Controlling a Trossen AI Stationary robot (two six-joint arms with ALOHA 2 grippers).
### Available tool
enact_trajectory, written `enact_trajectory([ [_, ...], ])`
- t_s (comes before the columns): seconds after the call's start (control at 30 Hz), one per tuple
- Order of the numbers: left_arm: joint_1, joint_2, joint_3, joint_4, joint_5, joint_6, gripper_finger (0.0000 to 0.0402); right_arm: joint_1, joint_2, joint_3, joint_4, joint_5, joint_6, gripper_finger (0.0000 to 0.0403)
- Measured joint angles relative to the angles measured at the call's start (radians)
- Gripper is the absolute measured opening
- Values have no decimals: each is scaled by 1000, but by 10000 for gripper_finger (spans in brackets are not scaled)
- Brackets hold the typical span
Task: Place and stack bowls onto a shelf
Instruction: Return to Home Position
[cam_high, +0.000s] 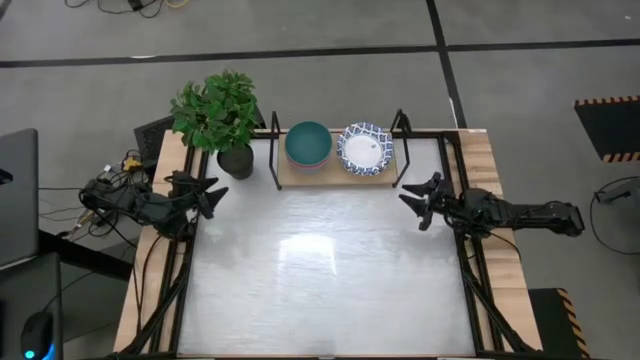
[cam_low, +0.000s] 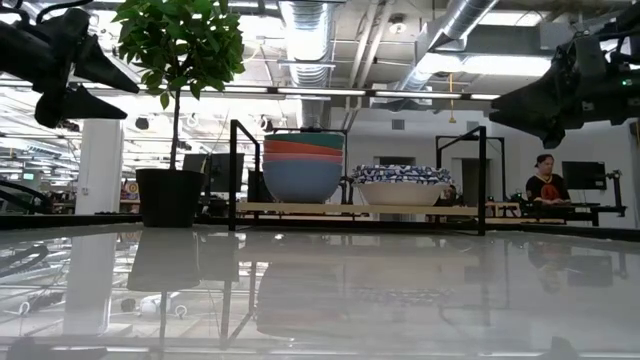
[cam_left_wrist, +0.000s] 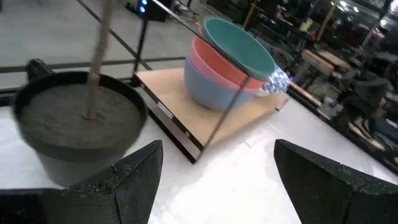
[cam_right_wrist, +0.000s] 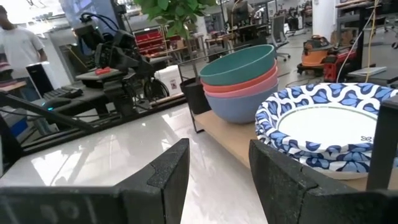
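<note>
From above, the teal bowl (cam_high: 308, 143) hides the bowls under it. The patterned white bowls (cam_right_wrist: 329, 127) run off the right wrist view's edge — their number unclear — and in the left wrist view show only as a blur behind the plain stack (cam_left_wrist: 211, 65).

The right fingers (cam_right_wrist: 166, 177) stand apart, low over the glossy white bench (cam_right_wrist: 106, 165). Past them on the shelf (cam_right_wrist: 231, 138) a teal bowl (cam_right_wrist: 239, 64) sits in a red-orange bowl, then a pink bowl (cam_right_wrist: 249, 86), which sits in a blue bowl (cam_right_wrist: 239, 107). Just beside that stack are the patterned bowls (cam_right_wrist: 323, 127), white with blue rims and also stacked. At the shelf's far end stands a dark plant pot (cam_right_wrist: 194, 93), and farther off are the left arm (cam_right_wrist: 115, 50) and a person (cam_right_wrist: 15, 43) in a white shirt.
</note>
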Motion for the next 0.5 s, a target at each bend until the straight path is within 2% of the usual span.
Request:
enact_trajectory([
  [0.17,0,0,-101,140,110,18,293,0,6,1,-14,-1,1,192],
  [0.3,-1,0,-257,459,240,169,293,0,4,1,-15,-1,1,192],
  [0.37,-1,5,-298,627,383,301,293,1,4,1,-16,-2,2,192],
  [0.5,-2,4,-305,807,805,509,293,1,4,1,-18,-3,0,192],
])
